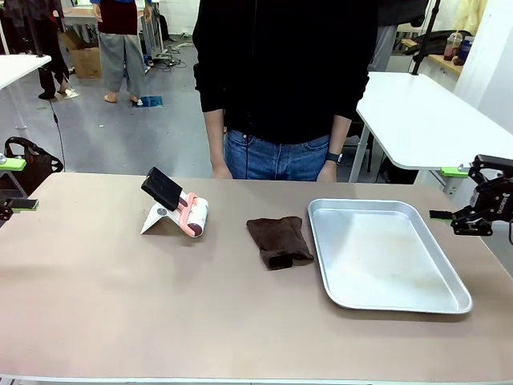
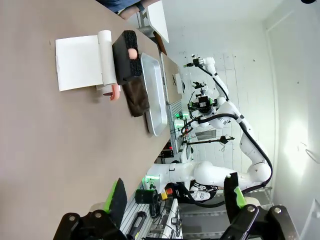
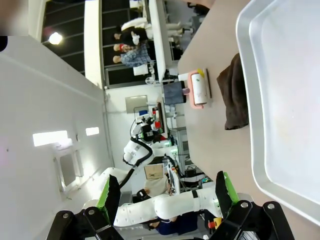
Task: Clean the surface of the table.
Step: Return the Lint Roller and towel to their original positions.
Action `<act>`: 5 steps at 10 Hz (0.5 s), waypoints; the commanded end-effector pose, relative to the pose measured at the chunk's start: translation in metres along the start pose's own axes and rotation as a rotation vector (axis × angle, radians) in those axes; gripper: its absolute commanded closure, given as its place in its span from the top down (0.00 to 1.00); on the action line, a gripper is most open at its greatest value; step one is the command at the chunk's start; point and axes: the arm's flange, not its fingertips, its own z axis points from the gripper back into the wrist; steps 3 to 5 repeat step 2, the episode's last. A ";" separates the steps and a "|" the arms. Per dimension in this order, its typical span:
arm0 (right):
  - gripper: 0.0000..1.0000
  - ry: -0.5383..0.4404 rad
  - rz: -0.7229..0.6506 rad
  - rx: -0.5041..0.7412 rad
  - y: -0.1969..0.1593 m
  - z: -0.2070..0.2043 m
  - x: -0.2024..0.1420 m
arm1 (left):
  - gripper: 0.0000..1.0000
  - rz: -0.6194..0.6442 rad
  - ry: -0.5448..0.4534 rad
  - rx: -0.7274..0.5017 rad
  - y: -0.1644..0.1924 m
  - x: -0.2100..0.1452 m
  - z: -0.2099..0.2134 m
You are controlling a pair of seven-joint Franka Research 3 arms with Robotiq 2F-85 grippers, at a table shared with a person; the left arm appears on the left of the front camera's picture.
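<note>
Bench point(image 1: 120, 321) near edge bare | both grippers' fingers spread, left point(image 1: 16, 184), right point(image 1: 461, 196) | I'd pinch cloth point(image 1: 278, 241) mid-bench, wipe flat.

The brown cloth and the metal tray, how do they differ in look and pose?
The cloth is dark brown, soft and rumpled in a folded heap; the tray is shiny silver, rigid, with a raised rim. The cloth is far smaller than the tray. The cloth lies left of the tray, close beside it. Both rest on the table, untouched by either gripper.

Matt smooth table point(image 1: 120, 305), shiny metal tray point(image 1: 385, 301), brown fuzzy cloth point(image 1: 278, 239)
</note>
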 end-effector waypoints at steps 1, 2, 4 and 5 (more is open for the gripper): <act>1.00 -0.016 -0.021 0.000 0.005 -0.001 0.001 | 1.00 -0.001 -0.001 0.010 -0.004 -0.004 -0.002; 1.00 -0.016 -0.021 0.000 0.005 -0.001 0.001 | 1.00 -0.001 -0.001 0.010 -0.004 -0.004 -0.002; 1.00 -0.016 -0.021 0.000 0.005 -0.001 0.001 | 1.00 -0.001 -0.001 0.010 -0.004 -0.004 -0.002; 1.00 -0.016 -0.021 0.000 0.005 -0.001 0.001 | 1.00 -0.001 -0.001 0.010 -0.004 -0.004 -0.002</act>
